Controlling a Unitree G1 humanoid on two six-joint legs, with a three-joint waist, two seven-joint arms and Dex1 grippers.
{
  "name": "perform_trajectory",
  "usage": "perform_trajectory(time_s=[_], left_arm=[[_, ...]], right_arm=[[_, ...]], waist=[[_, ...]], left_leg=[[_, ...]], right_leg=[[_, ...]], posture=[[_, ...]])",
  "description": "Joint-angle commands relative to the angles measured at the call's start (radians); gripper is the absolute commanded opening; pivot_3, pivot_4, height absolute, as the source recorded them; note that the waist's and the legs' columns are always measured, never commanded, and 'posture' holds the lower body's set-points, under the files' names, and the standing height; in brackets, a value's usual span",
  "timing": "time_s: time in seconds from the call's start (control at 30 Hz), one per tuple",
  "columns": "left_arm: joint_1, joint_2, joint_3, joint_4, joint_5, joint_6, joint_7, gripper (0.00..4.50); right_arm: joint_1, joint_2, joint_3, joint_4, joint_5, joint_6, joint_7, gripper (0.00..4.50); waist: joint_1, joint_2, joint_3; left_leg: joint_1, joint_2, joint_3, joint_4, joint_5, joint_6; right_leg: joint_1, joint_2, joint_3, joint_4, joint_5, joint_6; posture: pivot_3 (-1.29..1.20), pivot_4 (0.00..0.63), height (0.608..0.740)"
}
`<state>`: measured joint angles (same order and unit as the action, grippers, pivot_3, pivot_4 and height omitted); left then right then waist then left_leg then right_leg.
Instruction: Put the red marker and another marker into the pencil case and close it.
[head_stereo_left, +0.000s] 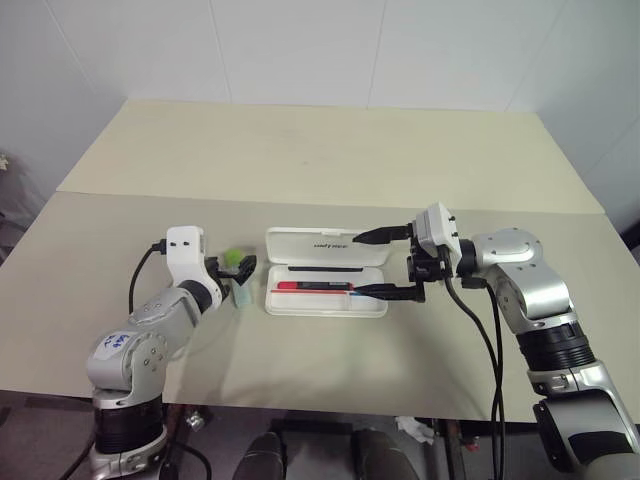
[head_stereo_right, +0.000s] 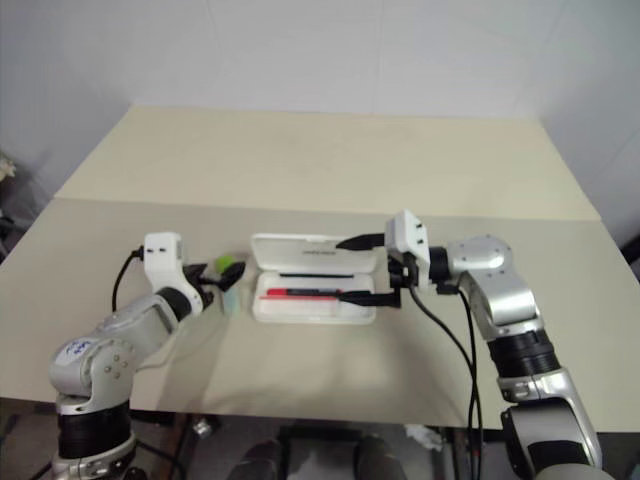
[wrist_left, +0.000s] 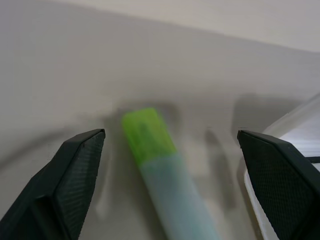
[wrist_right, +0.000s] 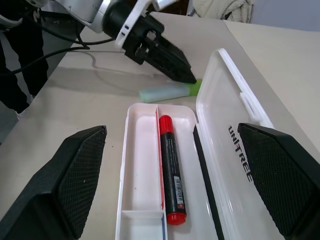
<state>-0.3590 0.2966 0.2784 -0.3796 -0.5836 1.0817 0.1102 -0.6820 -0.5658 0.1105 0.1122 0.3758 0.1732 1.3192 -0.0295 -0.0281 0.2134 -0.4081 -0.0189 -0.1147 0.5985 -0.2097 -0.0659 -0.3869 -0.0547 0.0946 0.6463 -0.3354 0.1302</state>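
Note:
The white pencil case (head_stereo_left: 330, 303) lies open in the middle of the table, its lid (wrist_right: 235, 150) folded back. The red marker (wrist_right: 171, 165) lies inside the tray. The other marker (wrist_left: 155, 165), with a green cap and pale body, rests on the table just left of the case. My left gripper (wrist_left: 171, 132) is open, with one finger on each side of the green marker, not touching it. My right gripper (head_stereo_left: 372, 264) hovers open at the case's right end, pointing left over it, holding nothing.
The beige table (head_stereo_left: 330, 160) stretches wide behind the case, with a seam running across it. A white wall stands behind. The table's front edge lies close below both arms. Black cables hang from both wrists.

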Motion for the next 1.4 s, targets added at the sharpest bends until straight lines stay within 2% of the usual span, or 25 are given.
perform_trajectory(time_s=[0.03, 0.33, 0.57, 0.83, 1.0, 1.4], left_arm=[[-0.025, -0.012, 0.029, -0.021, 0.009, 0.041, 0.028, 4.5], [-0.056, -0.05, 0.046, 0.02, 0.087, 0.132, 0.113, 4.5], [-0.059, -0.024, 0.014, 0.044, 0.121, 0.176, 0.069, 4.5], [-0.089, -0.023, -0.01, 0.068, 0.154, 0.163, 0.026, 1.9], [-0.093, -0.029, -0.009, 0.067, 0.167, 0.154, 0.019, 0.54], [-0.095, 0.035, 0.021, 0.036, 0.192, 0.114, -0.026, 0.52]], right_arm=[[-0.004, -0.007, -0.029, -0.026, 0.013, -0.012, -0.009, 4.46], [-0.007, -0.018, -0.039, -0.005, 0.009, -0.019, -0.013, 4.46], [-0.014, -0.014, -0.037, -0.005, 0.009, -0.02, -0.021, 4.46], [-0.011, -0.014, -0.039, -0.007, 0.01, -0.026, -0.031, 4.5], [-0.011, -0.019, -0.041, -0.003, 0.009, -0.029, -0.033, 4.5], [-0.021, -0.026, -0.043, 0.018, 0.003, -0.042, -0.033, 4.5]], waist=[[0.0, 0.0, 0.0], [0.001, 0.0, 0.0], [-0.001, 0.0, 0.0], [-0.002, 0.0, 0.0], [-0.001, 0.0, 0.0], [-0.002, 0.0, 0.0]], left_leg=[[0.0, 0.0, 0.0, 0.0, 0.0, 0.0], [0.0, 0.0, 0.0, 0.001, 0.0, 0.0], [0.004, 0.0, 0.0, 0.002, 0.0, 0.0], [0.003, 0.0, 0.0, 0.002, 0.0, 0.0], [0.004, 0.0, 0.0, 0.002, 0.0, 0.0], [0.003, 0.0, 0.0, 0.002, 0.0, 0.0]], right_leg=[[0.0, 0.0, 0.0, 0.0, 0.0, 0.0], [0.001, 0.0, 0.0, 0.0, 0.0, 0.001], [0.004, 0.001, 0.0, 0.0, 0.0, 0.001], [0.005, 0.001, 0.0, -0.001, 0.001, 0.001], [0.005, 0.001, 0.0, -0.001, 0.001, 0.001], [0.005, 0.001, 0.0, -0.002, 0.001, 0.001]], posture=[[0.0, 0.15, 0.74], [0.0, 0.15, 0.74], [0.0, 0.15, 0.74], [0.0, 0.15, 0.74], [0.0, 0.15, 0.74], [0.0, 0.15, 0.74]])
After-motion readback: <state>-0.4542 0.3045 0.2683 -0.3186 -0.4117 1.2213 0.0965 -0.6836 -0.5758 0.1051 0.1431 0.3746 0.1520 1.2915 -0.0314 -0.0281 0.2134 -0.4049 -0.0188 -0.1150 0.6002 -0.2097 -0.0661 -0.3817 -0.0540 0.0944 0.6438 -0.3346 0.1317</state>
